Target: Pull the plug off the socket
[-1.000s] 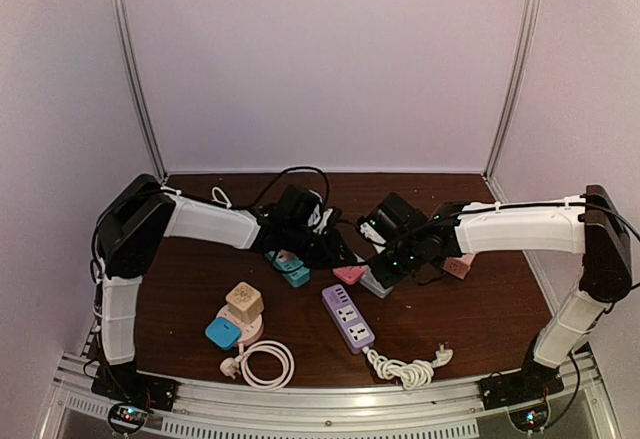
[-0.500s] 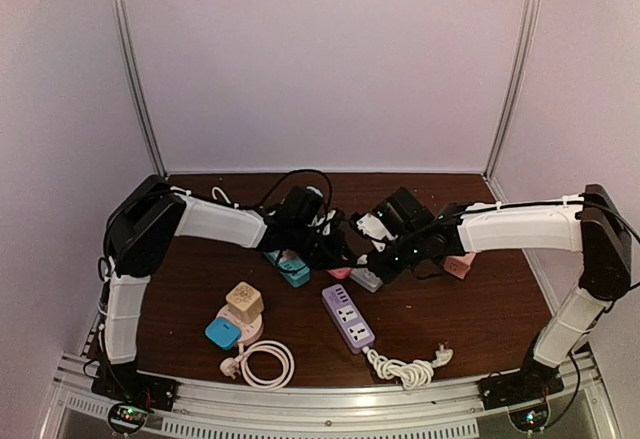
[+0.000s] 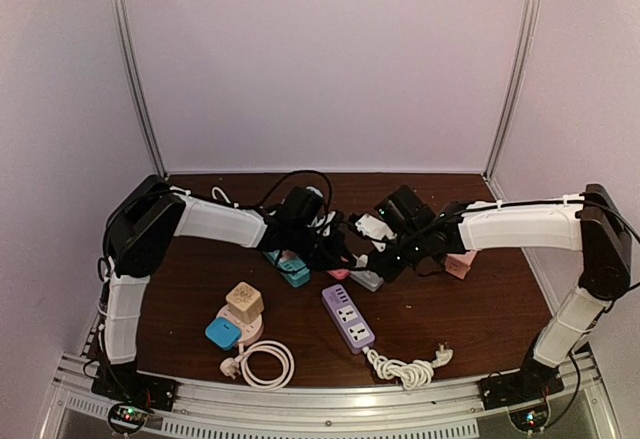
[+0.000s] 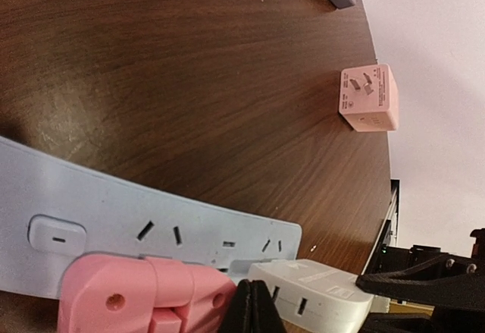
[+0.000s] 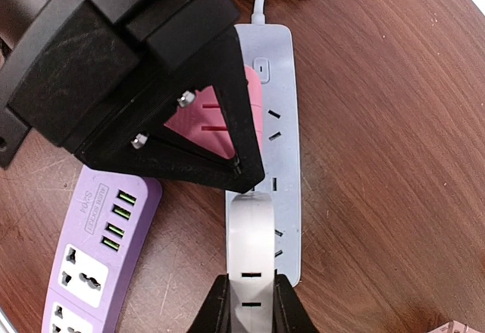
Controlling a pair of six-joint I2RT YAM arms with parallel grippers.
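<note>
Clamping right tool [image 5: 250, 306] on white plug [image 5: 250, 234], closed left tool [image 4: 250, 296] just beside, pinning the power strip [image 5: 282, 83] down.

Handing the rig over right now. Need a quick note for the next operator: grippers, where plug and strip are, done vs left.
Left gripper: shut, tips down at the grey power strip, between the pink plug and the white plug. It seems to be pinning the strip.
Right gripper: shut on the white plug.
Done: both arms placed, plug gripped.
Left: the white plug looks seated in its socket. Pull it clear with the right arm while the left holds the strip down.
</note>
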